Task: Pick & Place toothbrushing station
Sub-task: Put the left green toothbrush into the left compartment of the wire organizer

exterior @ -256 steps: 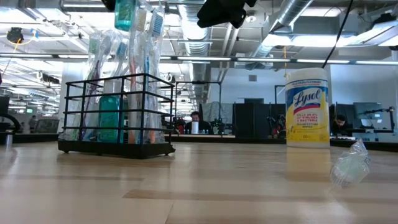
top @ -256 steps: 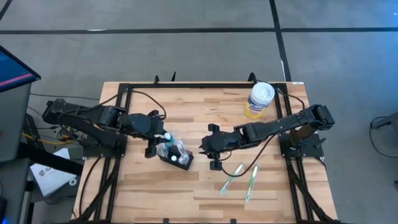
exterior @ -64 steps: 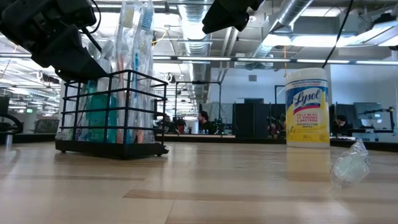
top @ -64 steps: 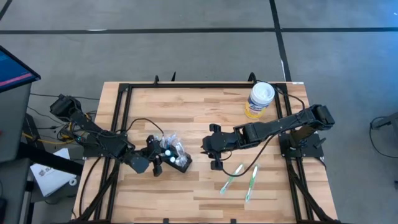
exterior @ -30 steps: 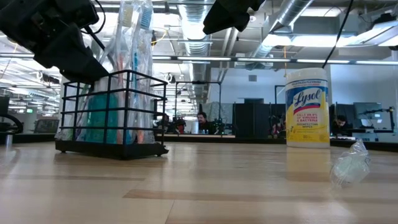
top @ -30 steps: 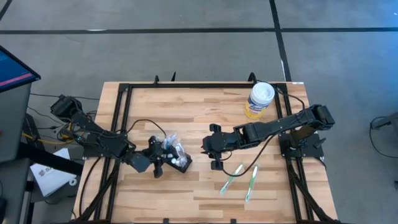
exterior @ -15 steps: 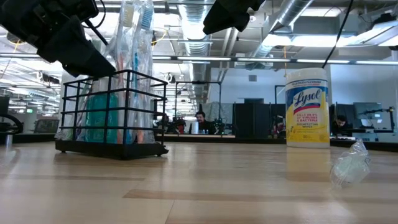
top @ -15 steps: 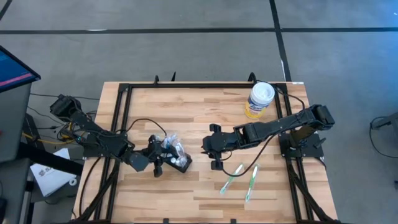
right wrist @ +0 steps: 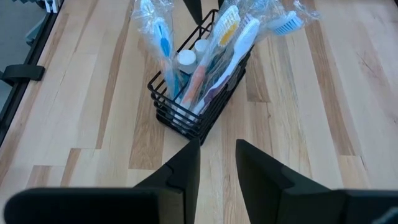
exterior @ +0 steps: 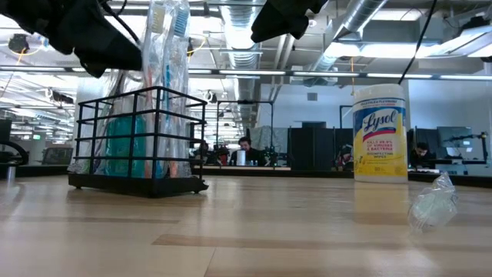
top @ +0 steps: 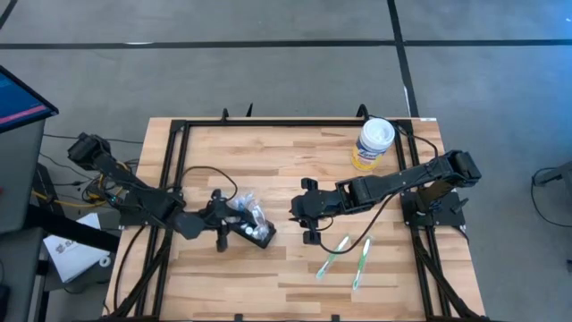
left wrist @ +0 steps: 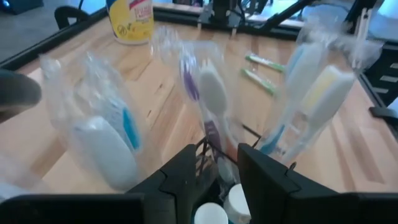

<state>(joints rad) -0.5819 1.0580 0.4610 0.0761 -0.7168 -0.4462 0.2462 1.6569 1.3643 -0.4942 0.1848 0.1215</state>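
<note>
Toothbrushing station (top: 255,228): black wire holder w/ wrapped brushes, upright on wood surface (top: 286,170), left of centre in high view.
Left tool (top: 222,230) just beside station's left side; fingers (left wrist: 186,171) apart, above station's wire rim, nothing clamped.
Right tool (top: 308,215) centre of high view, above surface, apart from station; fingers (right wrist: 183,168) slightly parted, empty.
Two green toothbrushes (top: 349,255) loose, lower right.
Yellow wipes canister (top: 373,143) upper right, upright.

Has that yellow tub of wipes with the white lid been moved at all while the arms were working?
No. In the high view the yellow wipes canister sits by the table's far right corner, exactly where it stood earlier.
</note>
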